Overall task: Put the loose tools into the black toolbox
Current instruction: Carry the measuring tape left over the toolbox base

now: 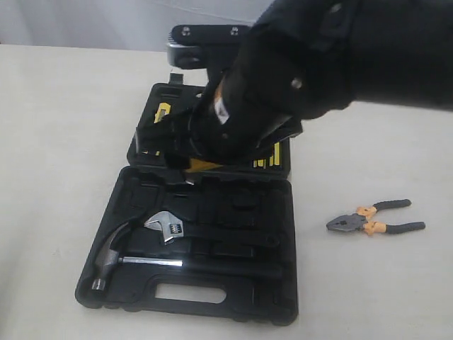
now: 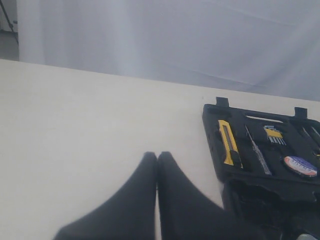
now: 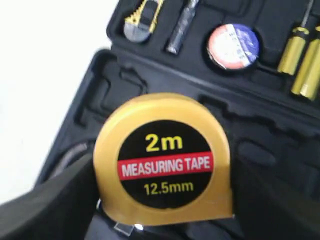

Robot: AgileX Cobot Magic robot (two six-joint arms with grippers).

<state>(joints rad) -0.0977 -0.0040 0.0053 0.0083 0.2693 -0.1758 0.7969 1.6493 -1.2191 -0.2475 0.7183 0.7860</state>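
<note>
Yellow rounded tape measure (image 3: 162, 150) is gripped by right tool (image 3: 161, 202) over moulded toolbox (image 3: 280, 145); left tool (image 2: 156, 159) closed.

The left gripper (image 2: 157, 156) is seen over the pale table (image 2: 75, 125), its two black fingers (image 2: 132, 200) pressed together at the tips. The open black toolbox (image 2: 212, 131) is placed near it. Inside, the yellow-black utility knife (image 2: 228, 142), a thin steel tool (image 2: 258, 151) and the black tape roll with blue-white label (image 2: 300, 166) are laid side by side, in separate compartments.
</note>
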